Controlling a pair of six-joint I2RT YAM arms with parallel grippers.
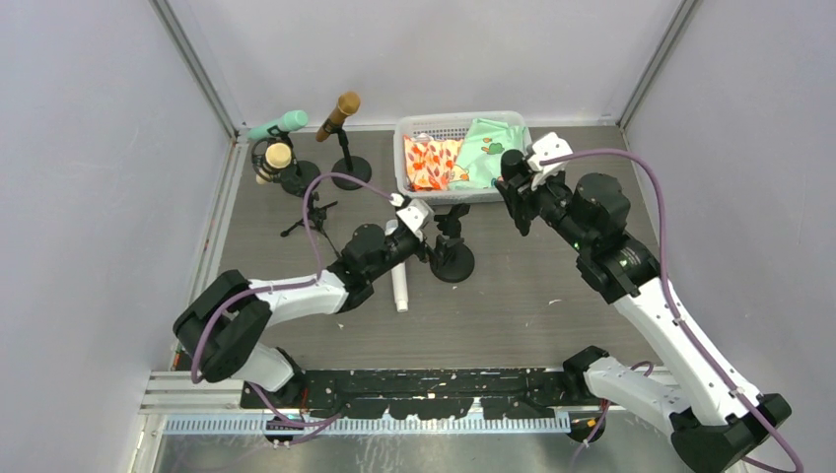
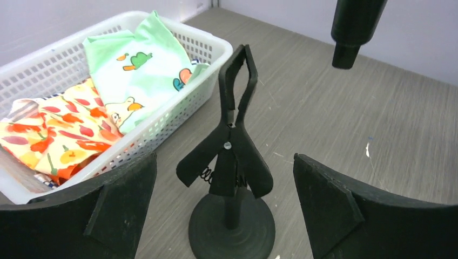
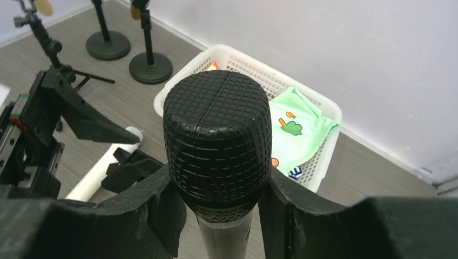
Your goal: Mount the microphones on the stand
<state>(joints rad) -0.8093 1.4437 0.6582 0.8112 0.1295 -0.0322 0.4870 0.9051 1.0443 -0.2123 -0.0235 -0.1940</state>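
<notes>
Lining up the black microphone over a clip that is not yet opened

My right jaws pinch the black microphone at its grille end, so the body hangs tail-down in the air. In the left wrist view the tail sits above the clip stand and off to its right. That stand is near the middle of the tabletop, just beside the basket. My left jaws are spread wide on either side of the clip's levers and touch nothing.

My main worry is the stand tipping. Its base looks small, so squeezing the levers off-centre, or pushing the microphone into a clip that has not opened, could tilt it or shove it against the basket. A grip on the rounded grille may also let the microphone swing as the tail meets the clip. The white microphone lies loose by my left arm, and I judge that a careless sweep would roll it away.

The basket stands at the far edge and holds only cloths, an orange floral cloth and a green printed cloth. The other stands near the far-left corner already carry microphones.
</notes>
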